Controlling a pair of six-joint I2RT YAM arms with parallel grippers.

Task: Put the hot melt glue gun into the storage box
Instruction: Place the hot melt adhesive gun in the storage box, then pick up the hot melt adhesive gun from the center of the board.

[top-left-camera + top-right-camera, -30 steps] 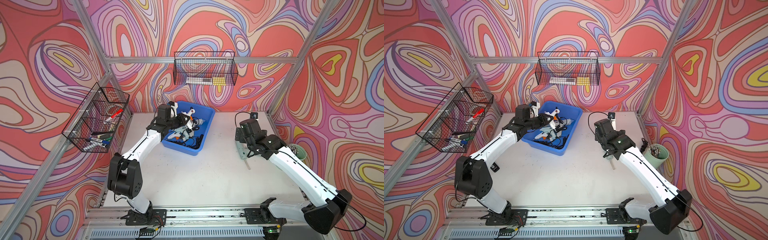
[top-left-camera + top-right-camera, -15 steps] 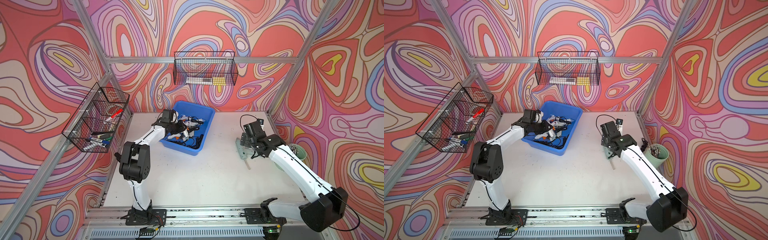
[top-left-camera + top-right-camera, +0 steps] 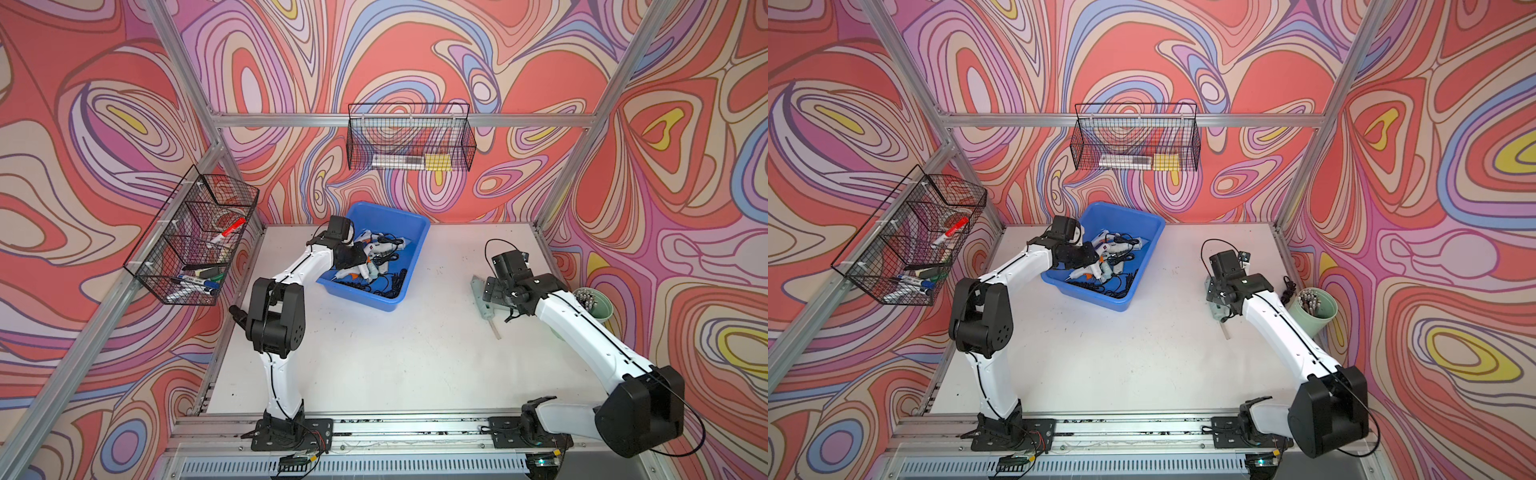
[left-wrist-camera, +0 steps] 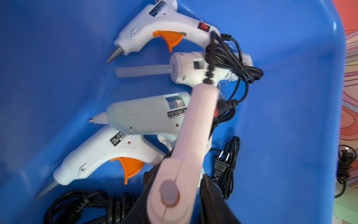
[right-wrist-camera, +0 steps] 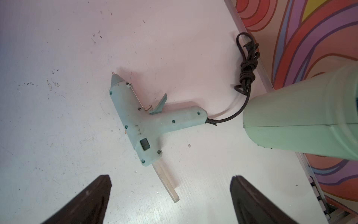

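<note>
Pink glue gun [image 4: 195,120] sits between the jaws of the left gripper [image 4: 179,174], low inside the storage box [image 4: 58,58]. The wrist view is smeared there. The jaws flank the gun's body closely on both sides, but I cannot tell whether they clamp it or have let go. It lies across the white glue guns [image 4: 155,29] and a pale one [image 4: 145,114] already in the box, among tangled black cords [image 4: 228,64]. Carrying it this deep looks deliberate: a short drop keeps it from bouncing out or snagging the rim.

Well apart from the box, the right gripper [image 5: 170,176] hangs above the desk [image 5: 58,116] with its jaws spread wide and nothing between them. It looks down on a mint-green glue gun [image 5: 147,120] lying flat on its side. A glue stick [image 5: 168,186] pokes from the gun's back, and its cord [image 5: 248,73] trails toward the cup [image 5: 300,120]. The wide spread probably readies a grasp across the body. That trailing cord, running close by the cup, could drag on it when the gun is lifted.
</note>
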